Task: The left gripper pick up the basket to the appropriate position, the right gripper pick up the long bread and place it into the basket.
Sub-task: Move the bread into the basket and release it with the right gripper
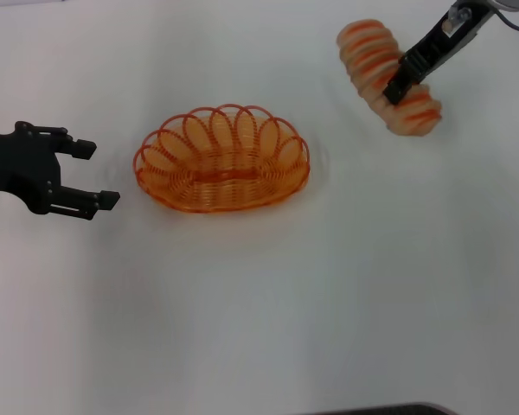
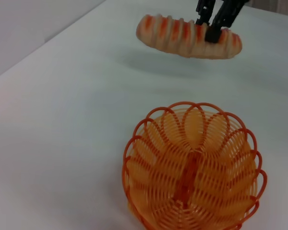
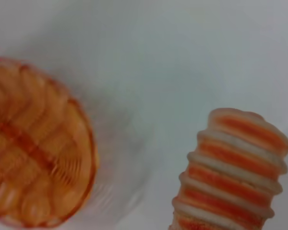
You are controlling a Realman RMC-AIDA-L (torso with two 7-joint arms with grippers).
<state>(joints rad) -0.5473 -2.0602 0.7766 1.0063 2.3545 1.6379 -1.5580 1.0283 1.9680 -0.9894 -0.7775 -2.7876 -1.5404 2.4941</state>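
While the left gripper (image 1: 104, 173) is idling unclenched just beside the empty basket (image 1: 221, 159), the right gripper (image 1: 402, 82) is grasping the long bread (image 1: 385, 73) lifted well apart from it, placement remaining undone.

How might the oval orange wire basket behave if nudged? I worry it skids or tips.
The oval orange wire basket looks light, being open wirework, so it would probably slide on the smooth white table. Its low, wide shape suggests tipping is unlikely. The looped rim may flex slightly if the open left hand beside it pinches it.
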